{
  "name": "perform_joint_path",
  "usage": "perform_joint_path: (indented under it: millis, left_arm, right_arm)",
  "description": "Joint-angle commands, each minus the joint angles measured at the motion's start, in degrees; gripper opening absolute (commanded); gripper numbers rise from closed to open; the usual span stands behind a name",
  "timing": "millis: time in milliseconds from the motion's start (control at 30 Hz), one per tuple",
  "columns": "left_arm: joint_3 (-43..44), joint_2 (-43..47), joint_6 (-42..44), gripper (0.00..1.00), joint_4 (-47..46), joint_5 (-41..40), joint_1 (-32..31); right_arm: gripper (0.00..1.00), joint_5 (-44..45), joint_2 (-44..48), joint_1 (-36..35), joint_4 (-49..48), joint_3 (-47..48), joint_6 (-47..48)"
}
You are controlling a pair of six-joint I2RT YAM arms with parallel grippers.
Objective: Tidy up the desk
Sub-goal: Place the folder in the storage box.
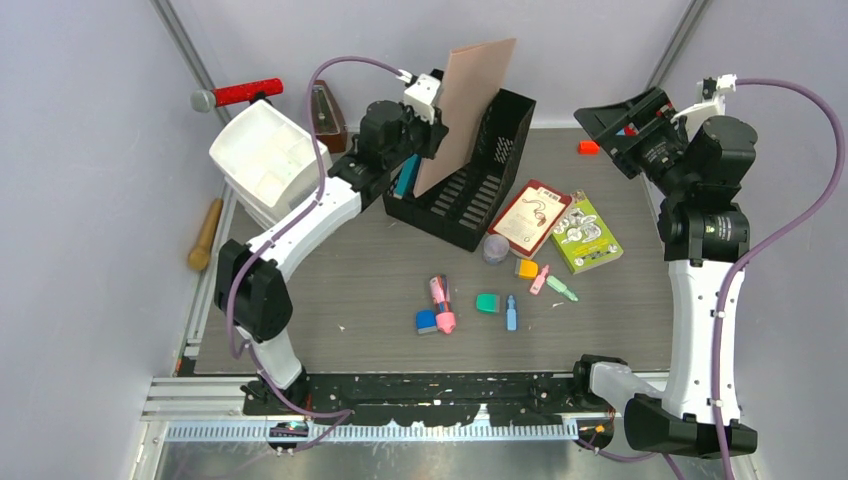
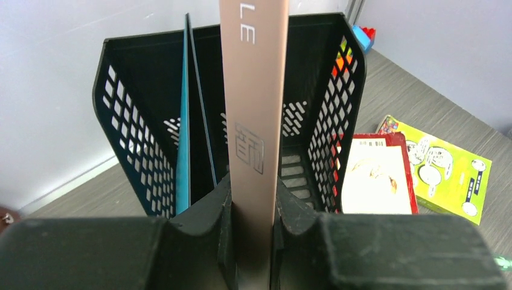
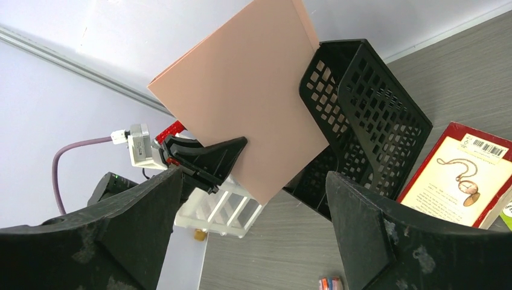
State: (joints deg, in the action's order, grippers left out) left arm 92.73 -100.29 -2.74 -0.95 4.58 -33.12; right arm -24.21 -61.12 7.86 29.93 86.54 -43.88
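desk-tidying, filing step. the desk (image 1: 330, 280) is seen as the grey wood-grain top filling the middle of the overhead view, walled on three sides, with both arm bases at its near edge. the left gripper (image 2: 253, 199) is clamped on the edge of a tan folder (image 1: 475, 100), which is held upright but leaning, over the open end of a black mesh rack (image 1: 480, 190) at the back of the desk. a teal folder (image 2: 183, 151) is already stood in the rack, just left of the tan one. whether the tan folder's lower corner is inside the rack cannot be told. the right gripper (image 1: 620, 125) is spread wide and empty, raised at the far right and turned toward the rack. a red book (image 1: 530, 215) and a green book (image 1: 587, 232) are left lying flat beside the rack, with small erasers and markers (image 1: 470, 300) scattered nearer.

likely faults: the leaning folder may be caught on the mesh wall or on the teal folder, so that the rack is shoved or tipped. the thin edge grip may be lost under such a snag, and the folder dropped outside.
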Motion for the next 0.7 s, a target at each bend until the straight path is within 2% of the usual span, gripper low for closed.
perform_joint_path:
  millis: [0, 233, 333, 467, 667]
  left_arm:
    - [-4.2, -1.2, -0.8, 0.05, -6.2, 0.3, 0.3]
    - [-10.8, 1.5, 2.4, 0.13, -8.6, -2.0, 0.3]
    - [-11.7, 3.0, 4.1, 0.08, -9.1, -1.7, 0.3]
    - [-7.4, 3.9, 5.5, 0.0, -5.0, -1.1, 0.3]
    - [3.8, 3.9, 9.5, 0.0, 2.9, -0.8, 0.3]
  right_arm:
    - [0.95, -1.0, 1.4, 0.5, -4.0, -0.1, -0.8]
    - [0.95, -1.4, 1.5, 0.6, -4.7, -0.9, -1.3]
    - [0.95, -1.5, 1.4, 0.6, -5.1, -1.4, -1.6]
    - [0.95, -1.5, 1.4, 0.6, -5.6, -2.0, -2.0]
    - [0.95, -1.9, 1.9, 0.7, -5.9, -2.3, -2.0]
